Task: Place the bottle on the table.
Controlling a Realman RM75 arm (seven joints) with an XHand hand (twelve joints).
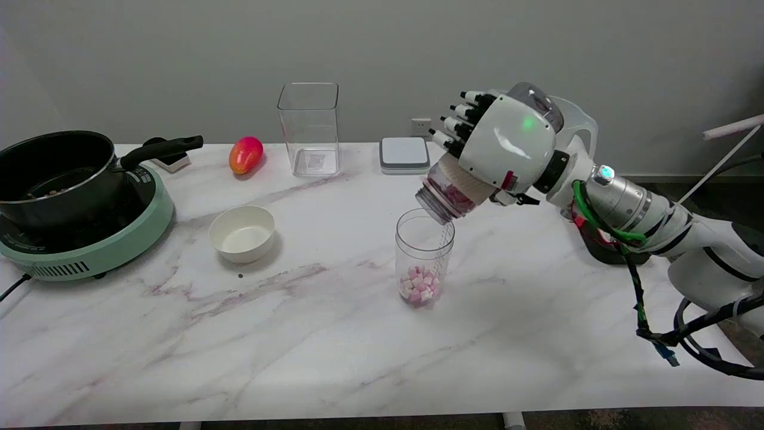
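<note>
Nearest to us the marble counter [310, 358] lies bare, and a little further in stands a clear glass [424, 258] with pink and white cubes [419, 285] at its bottom. Left of it sit a white bowl [242, 233] and, at the counter's left edge, a green hotplate [95, 248] carrying a black pot [55, 174]. Just above the glass we see the right hand [507, 146] reaching in from the right; its fingers [459, 122] wrap the bottle [444, 197], which is tilted mouth-down over the glass rim and clear of the counter. The bottle seems to hold more pink pieces, though the hand hides most of it. Further back stand a tall clear container [309, 128], a red-orange fruit [245, 154] and a small grey scale [404, 154] by the wall
</note>
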